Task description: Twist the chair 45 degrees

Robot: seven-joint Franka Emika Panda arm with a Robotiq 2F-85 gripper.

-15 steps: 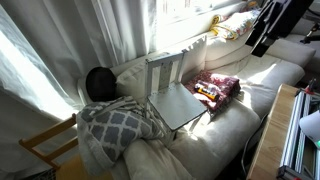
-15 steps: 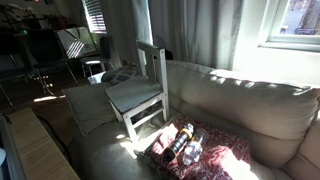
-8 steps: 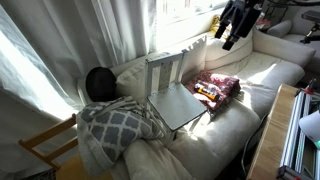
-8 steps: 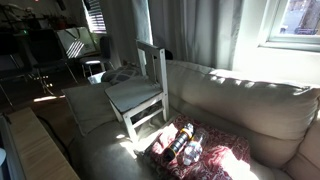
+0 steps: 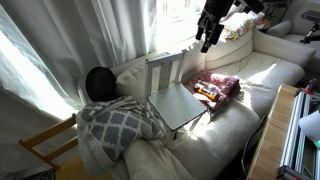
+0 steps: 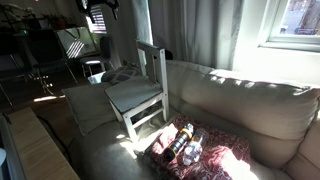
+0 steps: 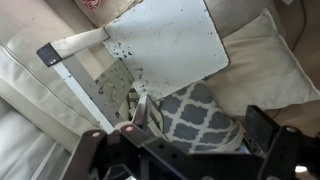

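Note:
The pale grey-white chair (image 5: 172, 92) stands on the couch, with its slatted back toward the curtains; it shows in both exterior views (image 6: 140, 92). In the wrist view I look down on its square seat (image 7: 165, 45), with the back rail at the left. My gripper (image 5: 207, 32) hangs in the air above and beside the chair's back, well clear of it. In an exterior view it only shows at the top edge (image 6: 100, 8). In the wrist view its two dark fingers (image 7: 175, 150) stand wide apart with nothing between them.
A grey-and-white patterned pillow (image 5: 115, 125) lies against the chair's side. A red patterned cloth with bottles (image 5: 215, 88) (image 6: 190, 145) lies on the couch beside the chair. A yellowish bare-wood chair (image 5: 45, 145) stands by the couch end. A wooden table edge (image 5: 270, 130) runs along one side in each exterior view.
The arm has swung across from the far end of the couch toward the chair and now hangs above its back. The chair has not moved.

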